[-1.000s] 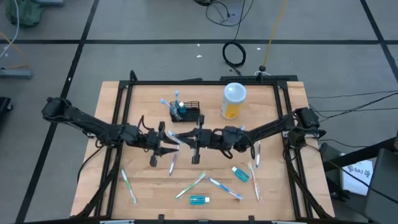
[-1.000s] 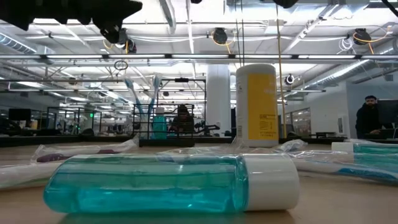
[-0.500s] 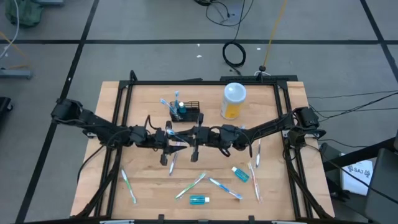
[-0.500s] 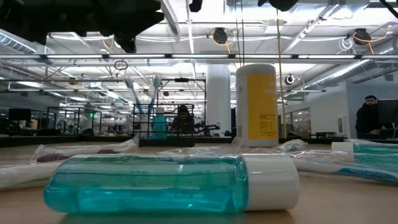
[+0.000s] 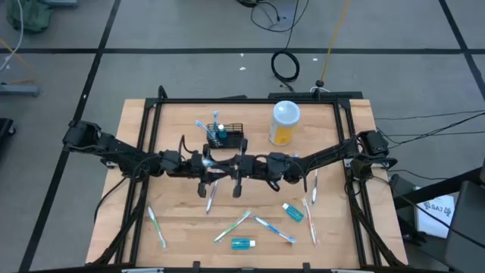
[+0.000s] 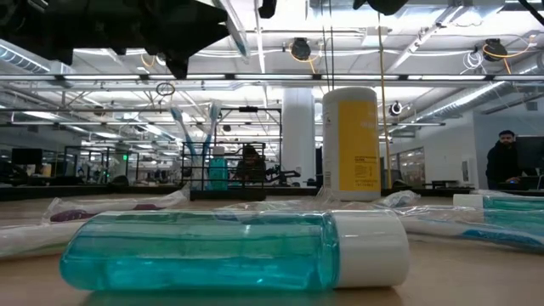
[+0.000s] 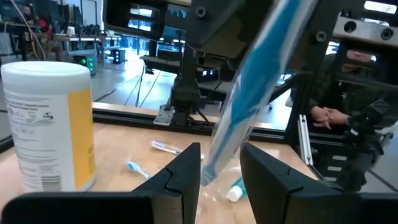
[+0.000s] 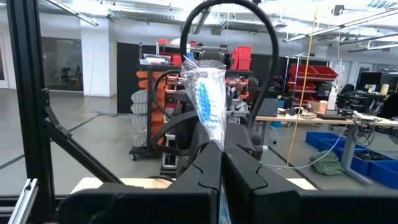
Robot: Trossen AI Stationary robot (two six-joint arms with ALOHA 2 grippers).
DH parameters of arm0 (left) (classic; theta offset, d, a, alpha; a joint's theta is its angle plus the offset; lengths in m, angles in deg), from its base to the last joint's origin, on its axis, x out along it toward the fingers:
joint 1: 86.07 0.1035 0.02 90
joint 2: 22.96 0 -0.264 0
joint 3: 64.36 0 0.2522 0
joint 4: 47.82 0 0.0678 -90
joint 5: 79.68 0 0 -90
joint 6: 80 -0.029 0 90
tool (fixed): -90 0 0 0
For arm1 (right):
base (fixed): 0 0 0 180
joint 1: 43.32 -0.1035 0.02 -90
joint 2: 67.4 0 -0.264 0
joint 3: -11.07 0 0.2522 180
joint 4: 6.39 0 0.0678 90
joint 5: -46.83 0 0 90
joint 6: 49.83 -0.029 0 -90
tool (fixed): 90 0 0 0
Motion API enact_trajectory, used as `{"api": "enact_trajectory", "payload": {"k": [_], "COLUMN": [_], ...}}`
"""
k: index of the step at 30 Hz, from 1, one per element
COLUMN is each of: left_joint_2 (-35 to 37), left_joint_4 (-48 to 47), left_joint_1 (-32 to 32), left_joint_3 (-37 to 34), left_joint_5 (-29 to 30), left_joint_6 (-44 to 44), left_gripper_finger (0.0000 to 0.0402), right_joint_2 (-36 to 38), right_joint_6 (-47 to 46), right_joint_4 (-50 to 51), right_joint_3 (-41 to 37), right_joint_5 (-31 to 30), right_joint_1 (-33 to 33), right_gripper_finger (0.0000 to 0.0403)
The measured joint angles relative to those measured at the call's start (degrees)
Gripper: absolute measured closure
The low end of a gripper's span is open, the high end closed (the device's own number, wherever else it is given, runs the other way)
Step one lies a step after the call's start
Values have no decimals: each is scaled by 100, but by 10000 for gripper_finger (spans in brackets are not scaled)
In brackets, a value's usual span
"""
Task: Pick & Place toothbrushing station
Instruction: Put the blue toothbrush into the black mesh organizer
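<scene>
High view shows your rack (image 5: 226, 135) at the table's rear holding two brushes and a bottle; several brushes lie loose in front. Both grippers meet mid-table on one wrapped brush (image 7: 249, 106): left gripper (image 5: 204, 180) part-open around it, right gripper (image 5: 239, 180) clamped on its wrapper

Right claw clamped, left part-open, mid-table.

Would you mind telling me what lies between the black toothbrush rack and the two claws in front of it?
In the high view, only bare wood separates the rack from the left claw and right claw, which share a wrapped toothbrush.
</scene>
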Motion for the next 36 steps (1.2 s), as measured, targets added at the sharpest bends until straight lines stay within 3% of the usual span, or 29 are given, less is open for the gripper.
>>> {"api": "enact_trajectory", "payload": {"k": [11, 23, 30, 36], "left_joint_2": [455, 1427, 1528, 1532], "left_joint_4": [-250, -1241, -1328, -1387], "left_joint_1": [-51, -53, -55, 12], "left_joint_3": [2, 4, 4, 4], "left_joint_5": [-68, -205, -208, -213], "left_joint_6": [-343, -644, -657, -655], "left_gripper_finger": [282, 282, 282, 336], "right_joint_2": [0, 7, 7, 7], "right_joint_6": [-149, -150, -150, -150], "right_joint_4": [626, 661, 651, 666], "right_joint_3": [0, 2, 2, 2], "right_joint_5": [-5, -26, -26, -44], "right_joint_1": [-14, -55, -42, -35], "right_gripper_finger": [403, 403, 403, 403]}}
